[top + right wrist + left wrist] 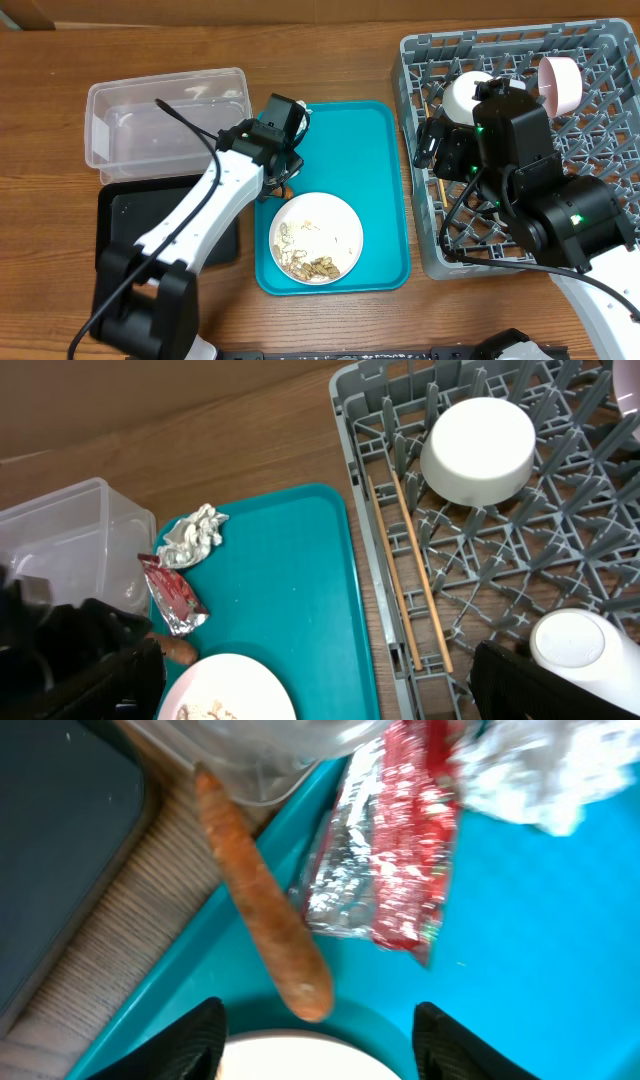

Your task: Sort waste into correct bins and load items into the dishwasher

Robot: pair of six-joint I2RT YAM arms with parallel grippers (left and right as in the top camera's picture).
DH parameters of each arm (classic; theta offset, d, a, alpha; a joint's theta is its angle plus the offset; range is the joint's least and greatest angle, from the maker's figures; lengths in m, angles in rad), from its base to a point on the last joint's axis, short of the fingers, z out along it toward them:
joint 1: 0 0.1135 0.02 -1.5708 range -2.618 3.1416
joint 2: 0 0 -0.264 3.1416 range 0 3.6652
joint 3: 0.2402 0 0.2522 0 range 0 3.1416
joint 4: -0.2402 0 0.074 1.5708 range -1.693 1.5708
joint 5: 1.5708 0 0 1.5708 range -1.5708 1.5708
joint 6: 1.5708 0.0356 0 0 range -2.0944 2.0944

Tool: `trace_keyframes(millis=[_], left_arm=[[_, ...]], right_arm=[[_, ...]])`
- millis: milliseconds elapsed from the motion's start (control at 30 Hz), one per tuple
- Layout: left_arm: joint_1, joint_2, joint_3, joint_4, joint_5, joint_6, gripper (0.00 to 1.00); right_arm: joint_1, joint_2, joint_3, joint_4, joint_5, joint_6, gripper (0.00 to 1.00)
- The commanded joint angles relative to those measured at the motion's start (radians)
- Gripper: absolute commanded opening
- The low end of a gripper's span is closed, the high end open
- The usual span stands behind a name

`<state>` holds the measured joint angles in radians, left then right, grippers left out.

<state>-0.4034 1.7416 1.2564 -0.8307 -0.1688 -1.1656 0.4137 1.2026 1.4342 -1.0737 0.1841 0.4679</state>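
My left gripper (318, 1042) is open and holds nothing, low over the teal tray's left rim. Just past its fingertips the orange carrot piece (262, 900) lies slanted across that rim. Beside the carrot lie the red packet (400, 860) and the crumpled silvery wrapper (540, 770). The white plate (317, 237) with beige scraps sits on the teal tray (360, 150). My right gripper (320, 690) hangs open over the dishwasher rack's (600, 130) left edge. The rack holds an upturned white bowl (478, 448), chopsticks (410, 580), a white cup (580, 650) and a pink bowl (560, 85).
The clear tub (165, 115) stands at the back left, touching the teal tray's corner. The black tray (130, 225) lies in front of it, partly under my left arm. Bare wooden table separates the teal tray from the rack.
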Motion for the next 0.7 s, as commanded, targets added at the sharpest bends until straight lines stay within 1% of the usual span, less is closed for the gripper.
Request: trace_keyframes(millis=[0, 100, 167, 233, 533, 567, 633, 667], left_arm=[[0.005, 0.078, 0.003, -0.011, -0.019, -0.017, 0.61], [0.003, 0.135, 0.003, -0.034, -0.016, -0.054, 0.63], [0.005, 0.174, 0.003, -0.013, -0.026, -0.054, 0.67], [0.006, 0.203, 0.003, 0.016, -0.037, -0.054, 0.68], [0.006, 0.243, 0.003, 0.063, -0.045, -0.058, 0.68], [0.006, 0.243, 0.003, 0.068, -0.045, -0.058, 0.68], [0.006, 0.243, 0.003, 0.077, -0.043, -0.060, 0.59], [0.006, 0.243, 0.003, 0.078, -0.040, -0.067, 0.53]], right_arm=[[-0.002, -0.002, 0.006, 0.005, 0.010, 0.005, 1.00], [-0.002, -0.002, 0.006, 0.005, 0.010, 0.005, 1.00], [-0.002, -0.002, 0.006, 0.005, 0.010, 0.005, 1.00], [-0.002, -0.002, 0.006, 0.005, 0.010, 0.005, 1.00], [-0.002, -0.002, 0.006, 0.005, 0.010, 0.005, 1.00], [-0.002, -0.002, 0.006, 0.005, 0.010, 0.005, 1.00], [-0.002, -0.002, 0.006, 0.005, 0.010, 0.005, 1.00], [-0.002, -0.002, 0.006, 0.005, 0.010, 0.005, 1.00]])
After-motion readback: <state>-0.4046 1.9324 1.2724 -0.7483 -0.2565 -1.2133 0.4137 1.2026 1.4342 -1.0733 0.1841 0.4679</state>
